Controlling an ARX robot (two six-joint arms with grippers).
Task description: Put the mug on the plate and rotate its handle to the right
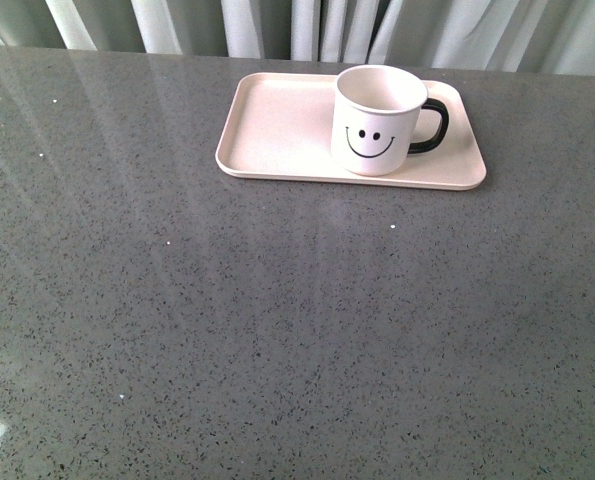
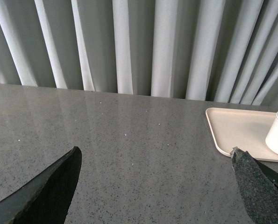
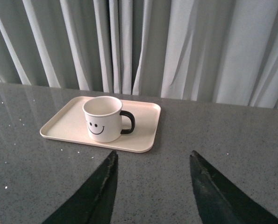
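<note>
Glossy cream mug (image 1: 378, 120) upright on right half of flat pink rounded-corner plate (image 1: 267, 135), black loop handle (image 1: 432, 127) pointing right. Speckled grey table (image 1: 277, 330). Left gripper (image 2: 155, 158) and right gripper (image 3: 153, 161) spread wide, holding nothing; fingertips in view, probably dark rubber.

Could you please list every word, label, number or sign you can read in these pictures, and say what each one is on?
No readable words, brands or numbers appear in any view.
The only sign is a black smiley face, printed on the side of the cream-white ceramic mug standing on the pale pink rectangular plate.
</note>
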